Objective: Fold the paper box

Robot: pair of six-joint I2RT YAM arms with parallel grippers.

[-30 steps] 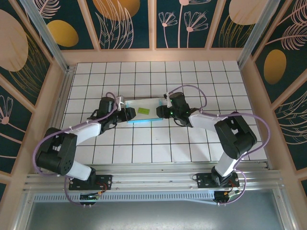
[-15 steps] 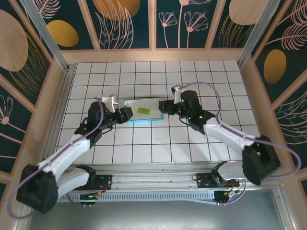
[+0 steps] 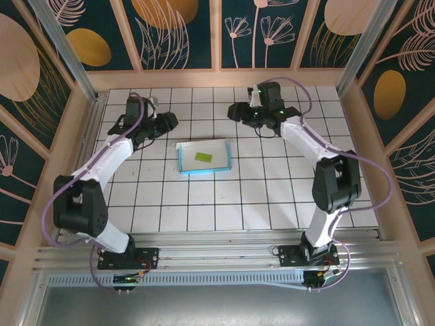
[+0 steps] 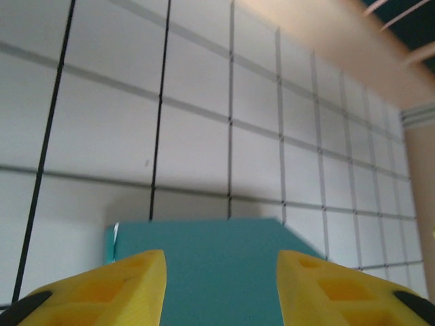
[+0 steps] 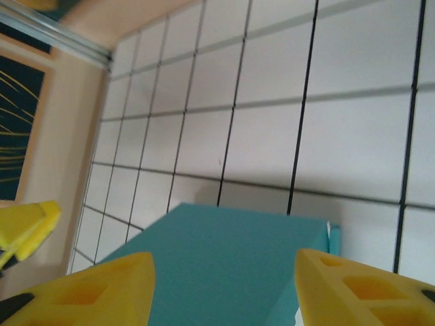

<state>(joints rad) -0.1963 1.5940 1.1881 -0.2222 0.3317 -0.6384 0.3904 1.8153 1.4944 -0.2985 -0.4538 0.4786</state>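
The paper box (image 3: 204,158) lies flat on the white tiled table (image 3: 285,197), a pale turquoise rectangle with blue edges about two tiles wide, apart from both grippers. My left gripper (image 3: 170,121) hovers behind its left end, and my right gripper (image 3: 233,113) hovers behind its right end. In the left wrist view the turquoise box (image 4: 217,241) shows beyond my open left gripper (image 4: 219,265), with nothing between the yellow fingers (image 4: 129,285). The right wrist view shows the box (image 5: 231,238) past my open right gripper (image 5: 224,265), also holding nothing.
A small yellow-green scrap (image 3: 203,156) rests inside the box. Wooden walls with dark floral panels (image 3: 180,30) enclose the table on three sides. An aluminium rail (image 3: 217,255) carries the arm bases along the near edge.
Both grippers were at the box's two ends a second ago. They have since pulled away toward the back of the table, and the box stays lying flat.
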